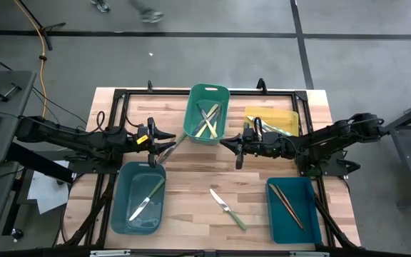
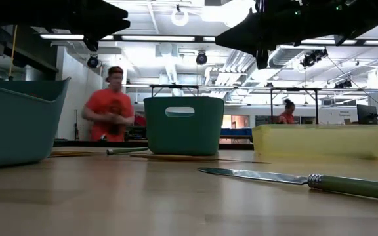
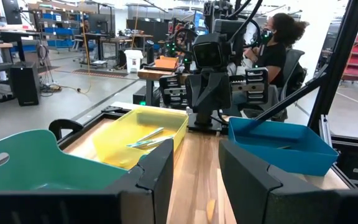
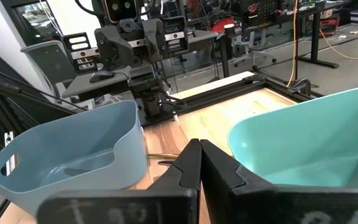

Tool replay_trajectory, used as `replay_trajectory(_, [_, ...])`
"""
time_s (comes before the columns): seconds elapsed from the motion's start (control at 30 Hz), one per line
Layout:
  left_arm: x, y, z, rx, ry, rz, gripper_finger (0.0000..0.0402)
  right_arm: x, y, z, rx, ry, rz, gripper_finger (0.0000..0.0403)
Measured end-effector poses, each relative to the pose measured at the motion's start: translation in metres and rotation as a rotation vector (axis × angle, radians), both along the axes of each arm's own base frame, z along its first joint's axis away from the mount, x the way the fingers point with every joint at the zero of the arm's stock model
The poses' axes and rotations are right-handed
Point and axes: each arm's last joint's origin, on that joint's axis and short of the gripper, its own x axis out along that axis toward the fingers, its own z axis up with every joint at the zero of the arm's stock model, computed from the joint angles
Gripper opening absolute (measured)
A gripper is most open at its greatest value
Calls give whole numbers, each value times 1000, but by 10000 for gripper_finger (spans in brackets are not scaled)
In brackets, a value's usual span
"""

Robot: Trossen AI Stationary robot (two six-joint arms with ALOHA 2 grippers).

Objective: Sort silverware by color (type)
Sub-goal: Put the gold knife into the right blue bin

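Note:
The silverware is spread over bins and table. Pale-handled pieces lie in the green bin (image 1: 207, 114), more in the yellow bin (image 1: 271, 121), a green-handled knife in the grey-blue bin (image 1: 138, 196), brown-handled pieces in the teal bin (image 1: 295, 210). A green-handled knife (image 1: 227, 209) lies flat on the table, near the front. Another utensil (image 1: 168, 150) lies on the table just below my left gripper (image 1: 168, 137), which hovers open and holds nothing (image 3: 196, 180). My right gripper (image 1: 227, 143) hovers shut at mid-table, facing the left one, with nothing between its fingers (image 4: 200, 158).
The four bins stand at the table's corners and far middle, leaving bare wood in the centre. A black frame (image 1: 284, 91) runs around the table top. People show in the room beyond the table (image 2: 110, 105).

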Motion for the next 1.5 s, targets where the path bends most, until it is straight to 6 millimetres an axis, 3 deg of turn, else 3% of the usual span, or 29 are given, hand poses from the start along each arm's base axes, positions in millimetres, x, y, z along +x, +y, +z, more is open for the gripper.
replay_trajectory(0.3, [0, 0, 0, 0, 0, 0, 119, 2, 3, -1, 56, -10, 52, 0])
replay_trajectory(0.47, [0, 0, 0, 2, 1, 0, 119, 29, 23, -5, 17, 27, 211, 16])
replay_trajectory(0.7, [0, 0, 0, 2, 1, 0, 119, 83, 61, -13, -143, 442, 343, 119])
replay_trajectory(0.87, [0, 0, 0, 1, 2, 0, 119, 105, 73, -29, -203, 741, 270, 183])
replay_trajectory(1.03, [0, 0, -1, 0, 15, 0, 119, 116, 65, -52, -244, 823, 174, 196])
replay_trajectory(1.23, [0, 0, -2, 1, 24, 0, 119, 123, 44, -67, -142, 852, 123, 197])
replay_trajectory(1.5, [0, 0, -3, 2, 26, 0, 119, 135, 43, -93, -124, 829, 130, 197])
